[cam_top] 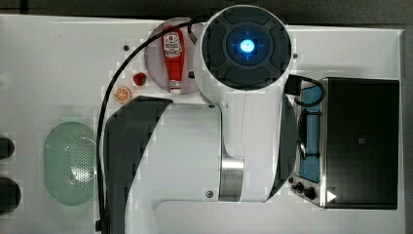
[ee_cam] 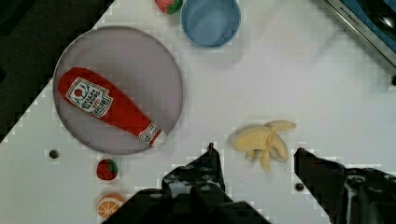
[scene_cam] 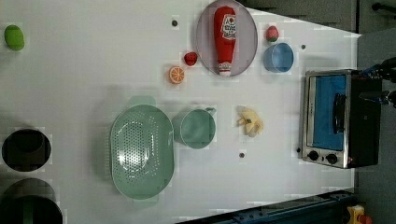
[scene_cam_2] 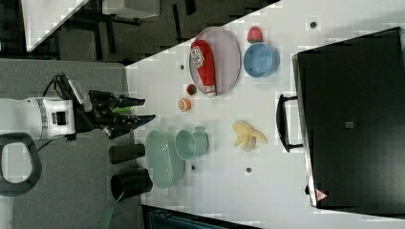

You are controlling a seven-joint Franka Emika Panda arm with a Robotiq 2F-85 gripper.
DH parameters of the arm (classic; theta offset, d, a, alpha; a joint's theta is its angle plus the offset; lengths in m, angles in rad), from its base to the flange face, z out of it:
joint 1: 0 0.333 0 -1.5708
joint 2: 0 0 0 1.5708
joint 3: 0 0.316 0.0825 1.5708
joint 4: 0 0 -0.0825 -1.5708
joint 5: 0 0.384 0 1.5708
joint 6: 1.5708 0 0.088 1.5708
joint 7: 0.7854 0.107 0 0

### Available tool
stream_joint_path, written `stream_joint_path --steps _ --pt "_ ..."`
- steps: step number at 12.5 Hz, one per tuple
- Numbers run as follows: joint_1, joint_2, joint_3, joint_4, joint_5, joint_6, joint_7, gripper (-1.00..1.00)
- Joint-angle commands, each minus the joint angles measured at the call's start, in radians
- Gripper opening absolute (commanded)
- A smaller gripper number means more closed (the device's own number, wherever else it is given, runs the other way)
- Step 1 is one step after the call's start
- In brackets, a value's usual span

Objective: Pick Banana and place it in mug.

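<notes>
A robotics lab: toy foods, a plush red ketchup bottle [scene_cam: 225, 38] and a small steel toaster oven [scene_cam: 337, 119] staged on a bare white tabletop [scene_cam: 93, 60].

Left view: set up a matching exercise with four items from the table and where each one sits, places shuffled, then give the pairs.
Things:
1. ketchup bottle
2. banana
3. mug
4. strawberry

Places, as the left view shows them:
A. right beside the pale-green basket, on the left view's right of it
B. lying on the oval plate
C. next to the blue cup
D. on bare table between the mug and the toaster oven

Pairs: 1-B, 2-D, 3-A, 4-C
</notes>
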Motion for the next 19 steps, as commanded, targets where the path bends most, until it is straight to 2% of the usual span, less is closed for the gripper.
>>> stream_joint_path --steps 1,3,4,6,13,16,19 --pt "-0.007 -0.354 -0.019 -0.222 -0.026 -0.214 0.029 0.48" --pt "-0.006 -0.347 -0.018 -0.252 -0.026 -0.200 0.029 0.91" --pt "-0.006 -0.338 -0.018 -0.276 -0.026 -0.179 0.024 1.00" --pt "-0.004 -0.312 -0.018 -0.337 -0.026 -0.097 -0.031 1.00" --pt "-0.004 -0.128 -0.021 -0.576 -0.026 0.343 -0.555 1.00" --pt "-0.004 -0.015 -0.023 -0.630 -0.026 0.531 -0.678 1.00" --pt "-0.005 0.109 -0.023 -0.648 -0.026 0.639 -0.778 1.00"
